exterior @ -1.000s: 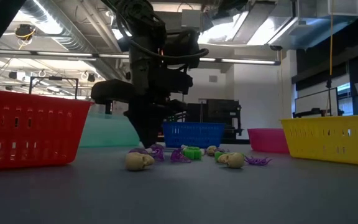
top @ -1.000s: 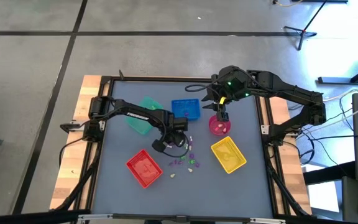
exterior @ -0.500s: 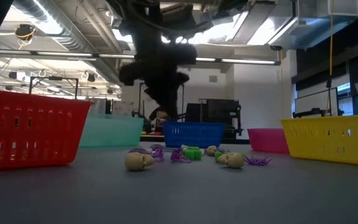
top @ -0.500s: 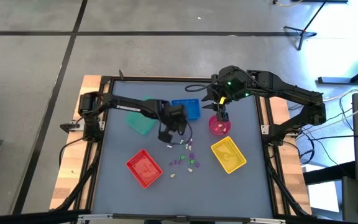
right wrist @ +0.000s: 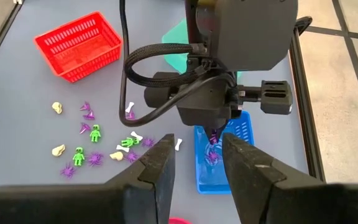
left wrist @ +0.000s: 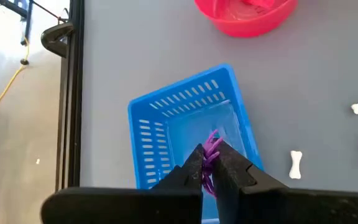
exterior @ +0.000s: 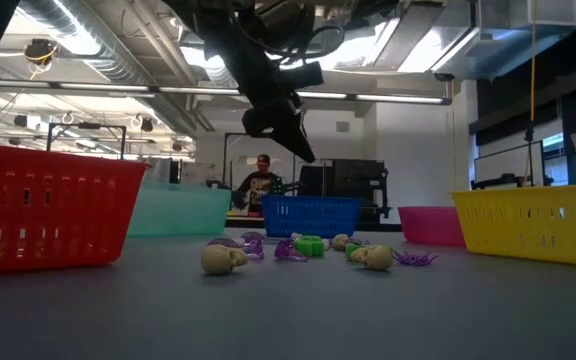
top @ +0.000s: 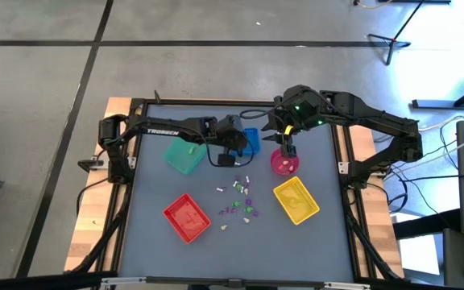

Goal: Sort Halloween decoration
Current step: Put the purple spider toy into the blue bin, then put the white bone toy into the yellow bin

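Note:
My left gripper is shut on a purple trinket and hangs over the blue tray; in the low view it is well above the table. The other Halloween trinkets, green figures, purple spiders, pale skulls and white bones, lie loose on the grey table between the red tray and the yellow tray. My right gripper is open, with nothing between its fingers, raised above the pink bowl. My left gripper pinches the purple trinket between its two fingertips, which slant down toward the table's right side. The trinket's spiky end sticks out beyond the tips, lifted clear above the blue tray's inside.
A green tray stands left of the blue one. The pink bowl lies just right of the blue tray. The black frame runs along the table's far edge. A person sits in the room behind the table.
My left gripper has risen from the trinket pile and gone toward the table's far edge, over the blue tray, tipping from pointing down to a slant. It has stayed shut, carrying the purple trinket clear of the table. The pile lies as before.

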